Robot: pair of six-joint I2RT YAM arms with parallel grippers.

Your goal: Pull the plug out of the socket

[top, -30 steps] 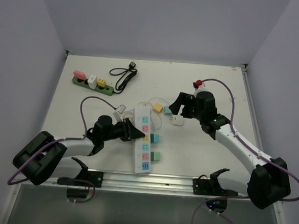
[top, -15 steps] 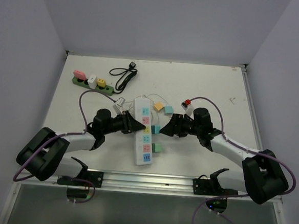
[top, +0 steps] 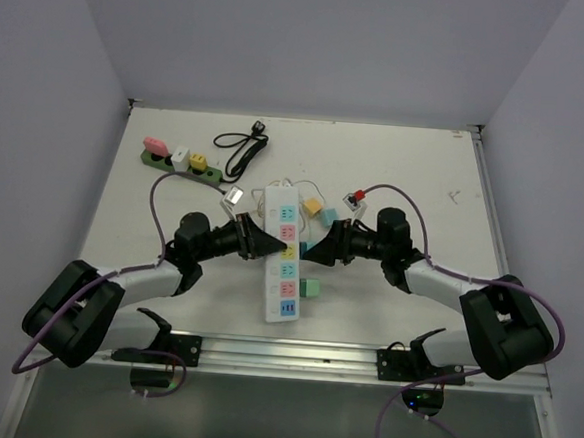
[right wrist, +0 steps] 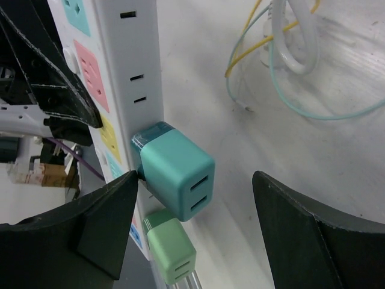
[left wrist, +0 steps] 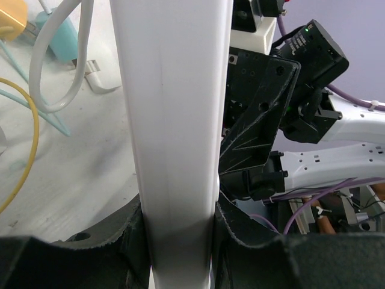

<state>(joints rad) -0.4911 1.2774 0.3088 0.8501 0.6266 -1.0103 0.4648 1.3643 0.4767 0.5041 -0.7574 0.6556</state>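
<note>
The white power strip [top: 280, 278] is held up lengthwise above mid-table [top: 425, 178], one end toward the near edge; the left claw [top: 266, 246] pinches its body from the left; the teal plug [right wrist: 177, 170], seated in the strip's right side, sits between the spread fingers [right wrist: 301, 229] of the right claw [top: 313, 249]; a green plug [right wrist: 172, 251] is seated just beside it.

At the back left of the table [top: 436, 169] I see a green power strip [top: 213, 177] carrying pink, white and yellow plugs [top: 180, 156], with a coiled black cable [top: 242, 151] just beside it.
</note>
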